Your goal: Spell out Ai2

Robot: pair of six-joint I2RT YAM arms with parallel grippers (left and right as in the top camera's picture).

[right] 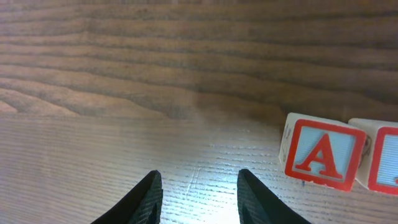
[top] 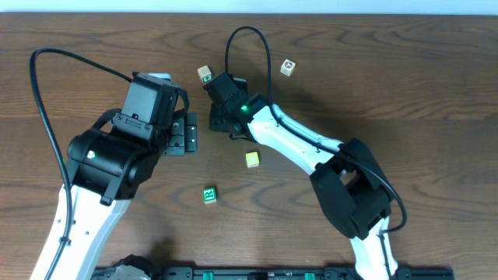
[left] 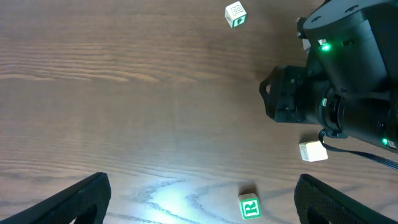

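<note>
Red-lettered pale A block point(right: 323, 155) sat at 3 o'clock of the right claw point(right: 198, 182), outside its gap.

The right claw was spread, with nothing between its fingers point(right: 148, 198), low over the wood table point(right: 124, 74). The A block stood upright on the table, its letter face toward the camera and turned slightly. It was a cube, so no long axis to line up with. A second block point(right: 380, 158) with the same red border sat just beside it at its 3 o'clock, cut off by the frame edge, letter unreadable. I judged the right arm nearer, as the A showed only in its wrist view, so the claw would need a sideways shift toward 3 o'clock. The left claw point(left: 202, 190) was also spread and empty. A green block point(left: 250, 207) lay at its 4 o'clock, glyph possibly a 2.
</note>
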